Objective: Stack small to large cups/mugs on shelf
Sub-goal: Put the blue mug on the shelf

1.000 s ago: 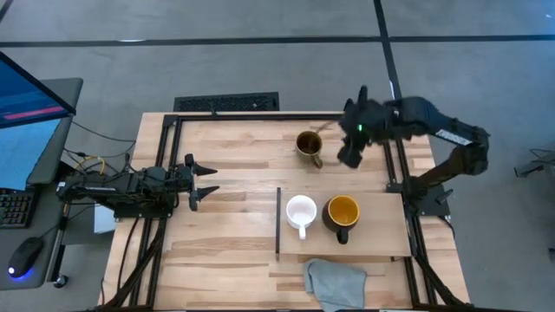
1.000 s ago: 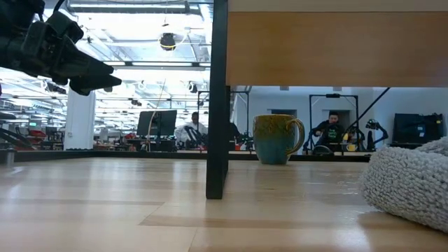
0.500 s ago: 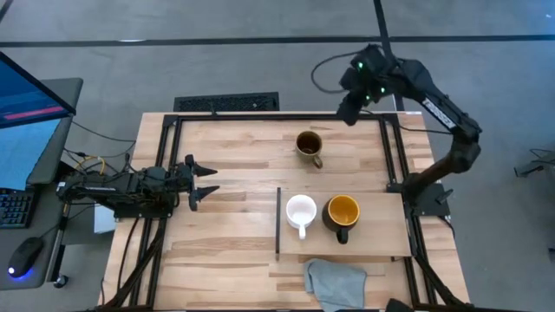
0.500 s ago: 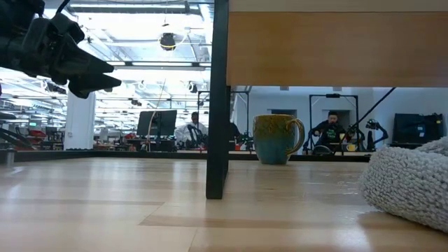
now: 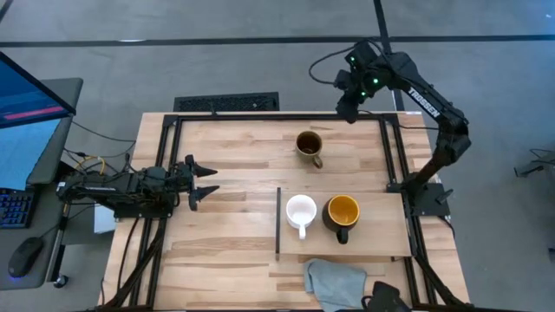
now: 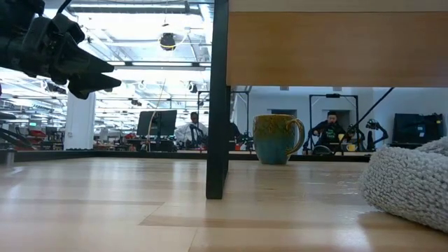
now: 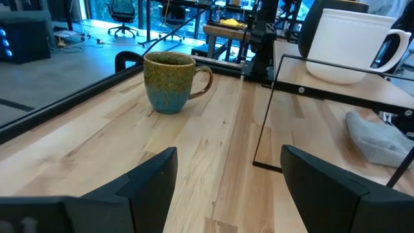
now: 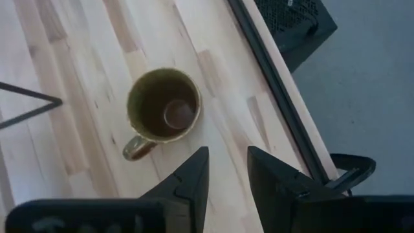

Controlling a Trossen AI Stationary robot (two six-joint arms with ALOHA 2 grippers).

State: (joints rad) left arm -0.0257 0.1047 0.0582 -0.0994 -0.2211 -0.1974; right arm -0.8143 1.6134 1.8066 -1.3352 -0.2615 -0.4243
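Right gripper [image 5: 345, 111] hovering above the table's far edge, fingers slightly parted, holding nothing.
Olive-brown glazed mug [image 5: 310, 146] is sitting upright on the bare table, apart from the light-wood shelf board [image 5: 381, 243]; left gripper [image 5: 205, 179] is waiting, spread wide.

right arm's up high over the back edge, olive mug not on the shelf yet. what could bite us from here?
1. The olive mug stands on the table, off the shelf; its handle angles toward the shelf, so a top-down grab by the right gripper could clip it.
2. The white mug and black mug stand close together on the shelf, so jaws going between them could knock one.
3. The grey cloth lies against the shelf's front edge and could snag.
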